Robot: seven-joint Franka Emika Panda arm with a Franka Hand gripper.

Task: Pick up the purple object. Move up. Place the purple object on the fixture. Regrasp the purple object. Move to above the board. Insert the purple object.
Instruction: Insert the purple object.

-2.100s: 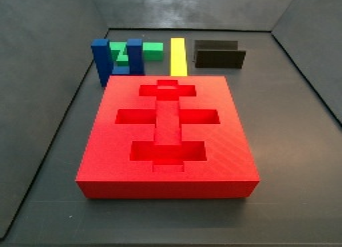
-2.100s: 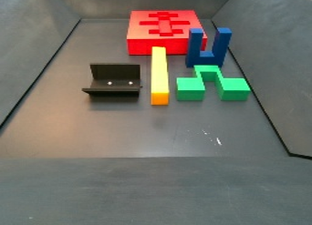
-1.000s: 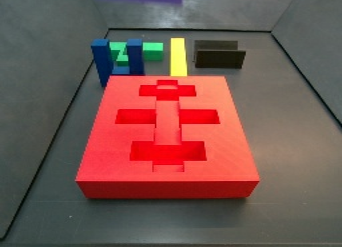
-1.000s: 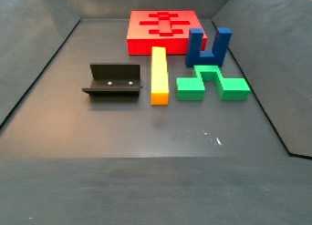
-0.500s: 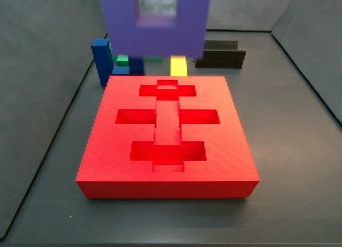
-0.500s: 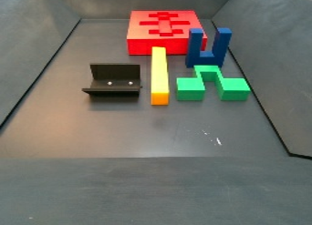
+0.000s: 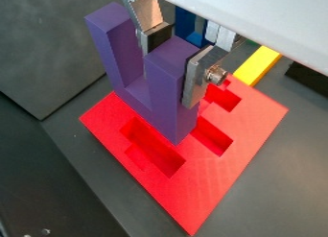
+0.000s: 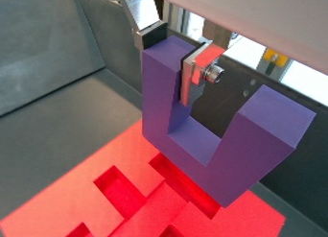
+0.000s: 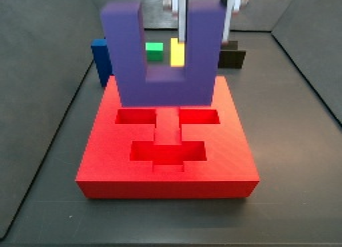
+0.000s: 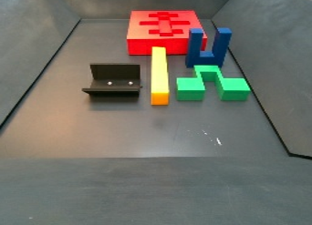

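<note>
**Step in hand: purple object carried above the board, insertion pending**

In a side view, working from left to right, the blue block point(image 9: 102, 61) stands behind the board's far left corner. The purple object point(image 9: 160, 53) hangs over the far part of the board point(image 9: 167, 141), and the silver fingers point(image 9: 181, 16) descend on either side of its right prong. The fixture point(image 9: 234, 58) shows only as a dark edge behind that prong.

The gripper point(image 7: 170, 57) is pinching the purple object: in both wrist views one flat silver plate lies against the side of one prong, with a dark pad point(image 7: 153, 36) visible beyond it on the opposite side. The object is not resting on the board; the wrist view shows it suspended above the recesses point(image 8: 134, 195).

Judged from this, the step in hand is the move to above the board, with insertion to follow. The next move calls for aligning the object's outline with the matching cutout, then a straight descent with the object held level. Which cutout is meant cannot be told from these pictures.

The purple object point(image 8: 212, 126) is a matte U-shaped block: two square-section prongs joined by a thick base, the base lowest and the prongs pointing up. Its faces are flat and its edges sharp. In a further side view, the fixture point(image 10: 112, 81) stands bare, with the yellow bar point(image 10: 159, 74) to its right.
</note>
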